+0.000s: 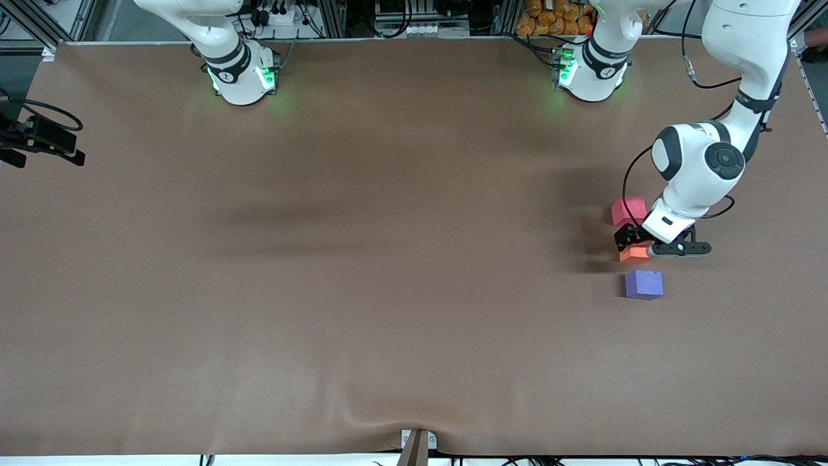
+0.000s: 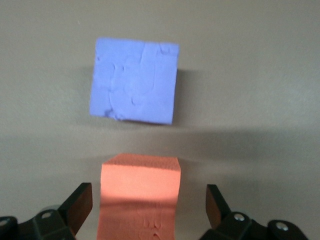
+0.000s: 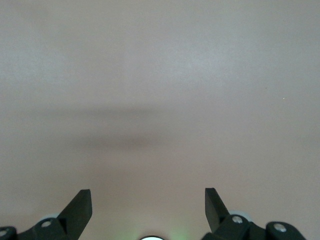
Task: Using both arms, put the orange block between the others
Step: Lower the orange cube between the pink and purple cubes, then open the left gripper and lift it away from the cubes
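Note:
The orange block (image 1: 632, 255) rests on the brown table, in line between the pinkish-red cube (image 1: 627, 210) and the purple-blue cube (image 1: 643, 284), near the left arm's end. My left gripper (image 1: 638, 244) is down around the orange block (image 2: 140, 195), open, with a gap on each side between block and fingers (image 2: 79, 206). In the left wrist view the purple-blue cube (image 2: 134, 80) sits just past the orange one. My right gripper (image 3: 148, 207) is open over bare table with nothing between its fingers; it is at the left edge of the front view.
Both arm bases (image 1: 242, 74) (image 1: 588, 71) glow green at the table's edge farthest from the front camera. The right gripper (image 1: 39, 139) juts in at the right arm's end. A bracket (image 1: 417, 443) sits at the nearest edge.

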